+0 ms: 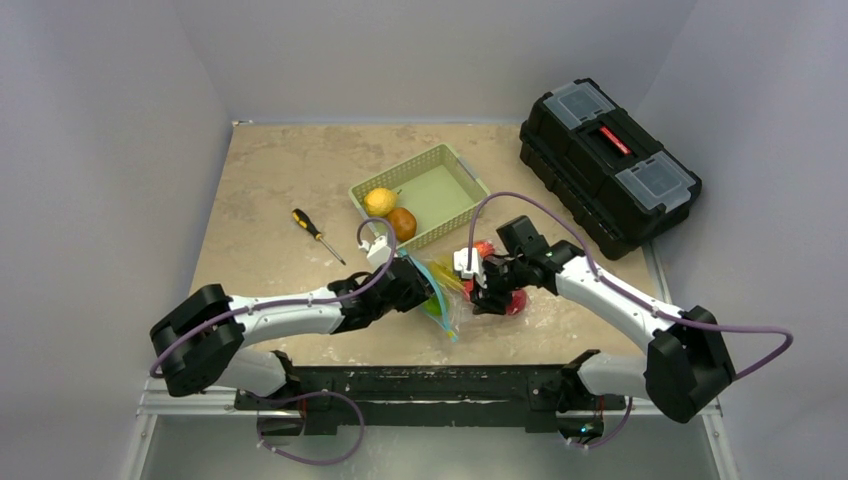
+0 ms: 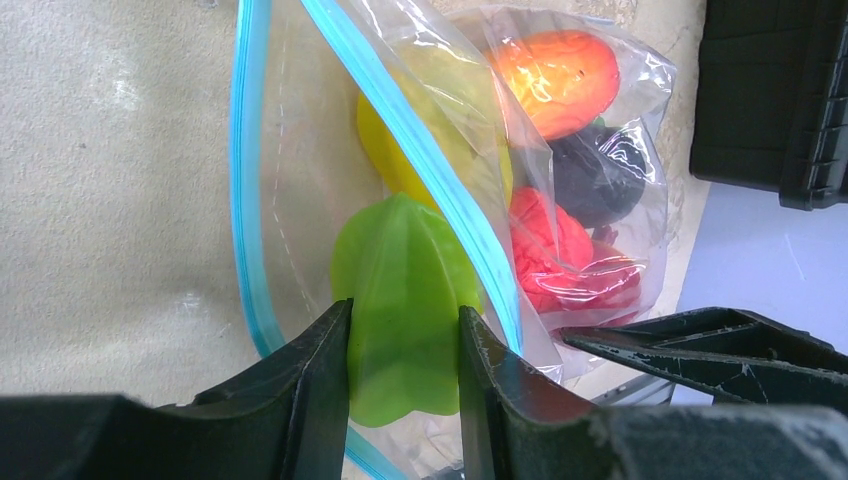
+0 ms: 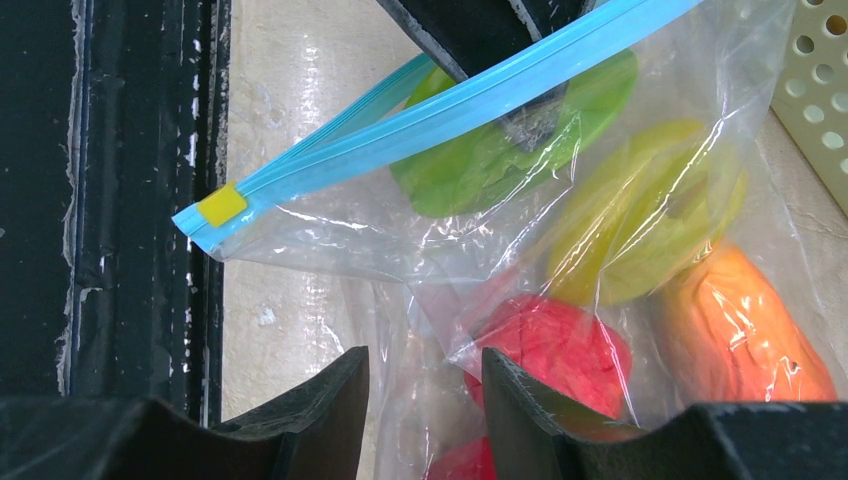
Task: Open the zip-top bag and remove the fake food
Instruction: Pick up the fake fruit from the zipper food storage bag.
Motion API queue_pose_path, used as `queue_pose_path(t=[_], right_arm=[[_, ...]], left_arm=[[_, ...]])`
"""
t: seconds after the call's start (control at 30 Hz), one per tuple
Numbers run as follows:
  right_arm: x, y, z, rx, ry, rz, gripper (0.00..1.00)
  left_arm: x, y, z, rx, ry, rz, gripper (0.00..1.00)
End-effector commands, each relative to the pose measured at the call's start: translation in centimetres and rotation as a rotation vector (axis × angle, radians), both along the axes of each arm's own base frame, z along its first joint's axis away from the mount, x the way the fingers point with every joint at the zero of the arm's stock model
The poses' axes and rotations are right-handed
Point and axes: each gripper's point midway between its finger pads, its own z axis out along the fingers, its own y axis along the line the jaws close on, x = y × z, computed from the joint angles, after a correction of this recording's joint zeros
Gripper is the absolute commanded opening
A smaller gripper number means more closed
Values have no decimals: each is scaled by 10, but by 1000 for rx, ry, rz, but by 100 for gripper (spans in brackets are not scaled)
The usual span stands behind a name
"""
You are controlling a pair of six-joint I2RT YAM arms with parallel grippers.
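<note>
At the near edge of the bench, between the two arms: zip-top bag, clear crinkly film, mouth parted and turned toward the left arm, light-blue zipper strip with a small yellow tab at its end; left gripper at the mouth, closed narrow on a green piece, matte, ridged and waxy-looking, its long axis in line with the fingers and pointing out of the mouth, so the way out looks to be straight back along the gripper; right gripper on the far side of the bag over its body, jaws partly apart, loose film in the gap, nothing pinched; the left arm is the nearer to the opening.
Deeper in the bag, rest of the fake food: yellow piece, red piece, dark piece, orange piece, all glossy and rounded.
Farther back: green basket, perforated plastic, holding two fruits; screwdriver; black toolbox.
</note>
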Motion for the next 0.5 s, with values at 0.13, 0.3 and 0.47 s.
queue_pose_path(t=[0.13, 0.3, 0.47], right_arm=[[6, 5, 22, 85, -46, 11, 46], [7, 4, 25, 97, -50, 8, 46], [6, 3, 26, 103, -48, 13, 46]], left_arm=[[9, 0, 26, -47, -90, -20, 0], [10, 1, 31, -53, -103, -22, 0], [10, 10, 35, -38, -113, -9, 0]])
